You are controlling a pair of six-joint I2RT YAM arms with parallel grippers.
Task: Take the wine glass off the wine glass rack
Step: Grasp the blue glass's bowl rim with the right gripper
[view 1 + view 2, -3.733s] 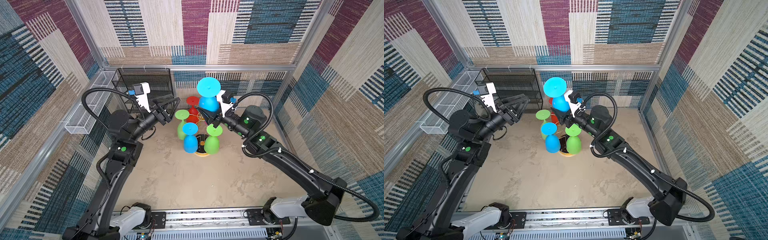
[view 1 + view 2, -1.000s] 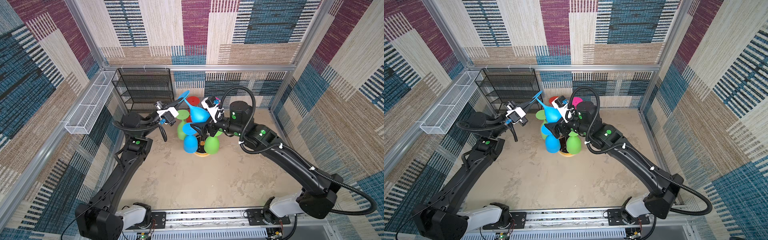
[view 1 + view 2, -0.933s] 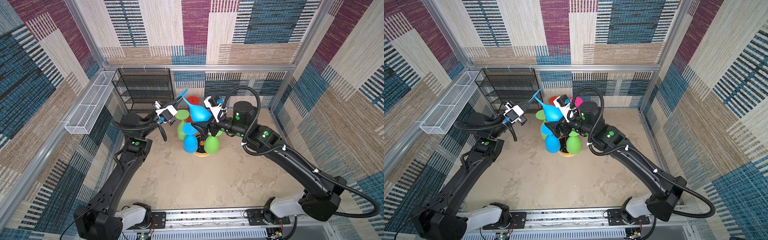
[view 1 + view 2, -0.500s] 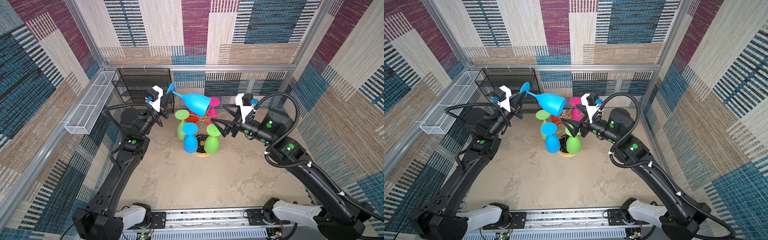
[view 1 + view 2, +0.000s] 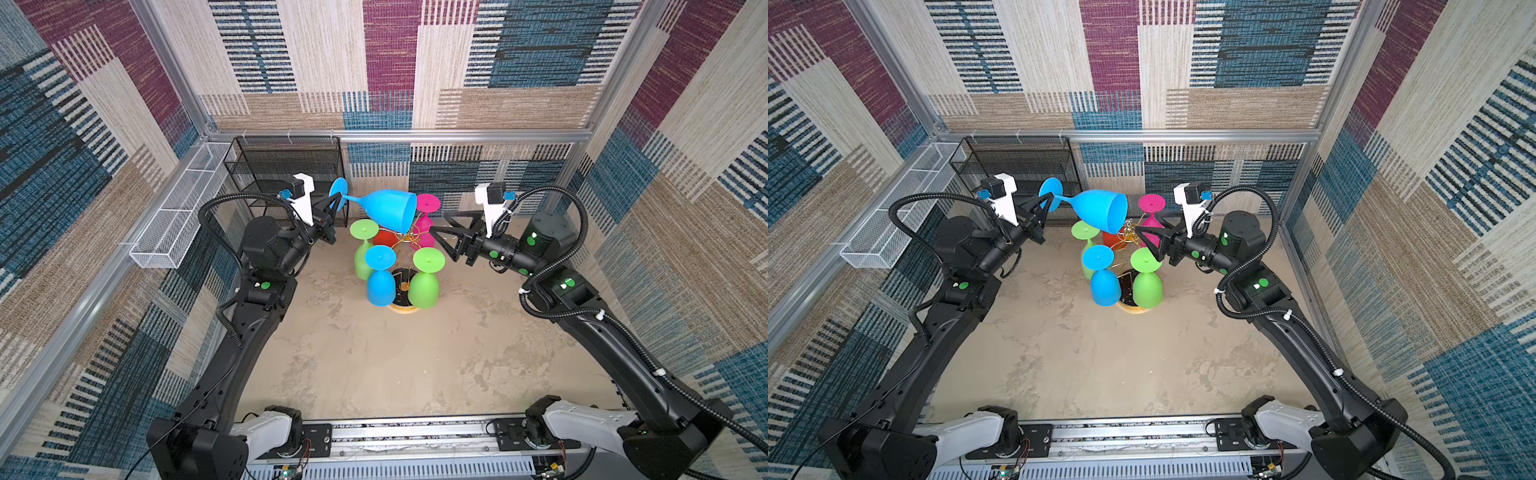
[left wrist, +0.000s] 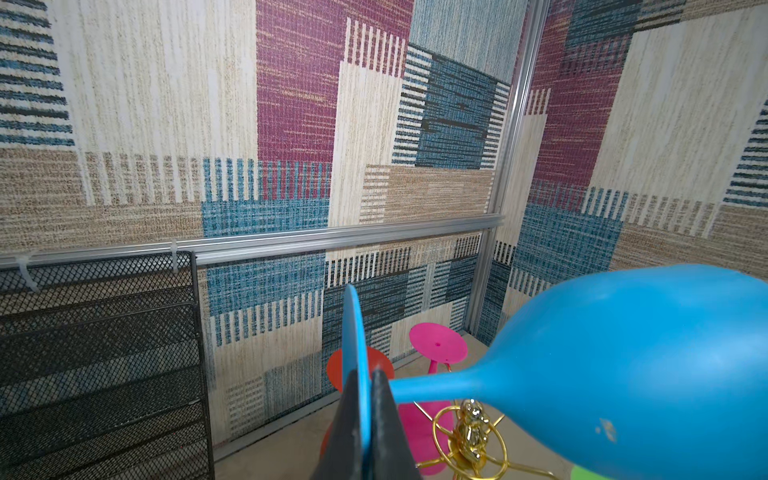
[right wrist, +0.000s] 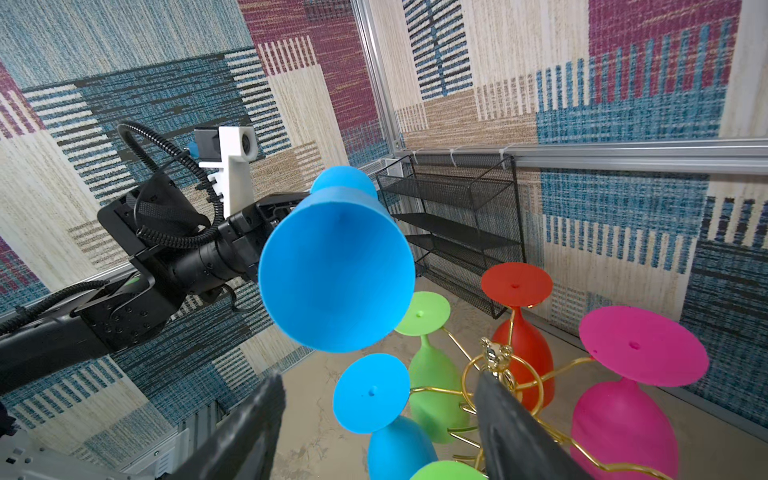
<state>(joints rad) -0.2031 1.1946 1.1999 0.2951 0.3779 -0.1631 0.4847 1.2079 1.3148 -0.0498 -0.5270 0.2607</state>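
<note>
In both top views, finds the wine glass [image 5: 388,210] [image 5: 1100,212], opaque sky blue with a wide bowl, thin stem and flat round foot, off the wine glass rack [image 5: 401,282] and lying on its side in the air above the rack's gold top, apart from it, mouth turned toward the right pincer [image 5: 437,222]. Shows the left pincer [image 5: 334,202] clamped tight on the foot's edge, the right pincer gaping and empty just beside the rack. Hides most of one red glass [image 5: 384,238] behind the held bowl and much of the rack's black base behind hanging bowls; leaves the gold arms too tangled to count. Counts five glasses hanging bowl-down: two green glasses [image 5: 361,266], one blue glass [image 5: 380,289], one pink glass [image 5: 428,203], plus the red. Adds one black mesh shelf unit [image 5: 286,174] at the back wall and one white mesh basket [image 5: 178,220] along the left wall, both well apart from the rack on the sandy surface [image 5: 374,365]. From the left wrist, shows two dark fingers [image 6: 347,428] pinching the blue foot edge-on, cuts off the bowl at the frame edge, and catches of the rack its gold top and arms. From the right wrist, looks into the bowl's mouth, covering the left pincer's tips; shows two fingers wide apart, nothing between them.
</note>
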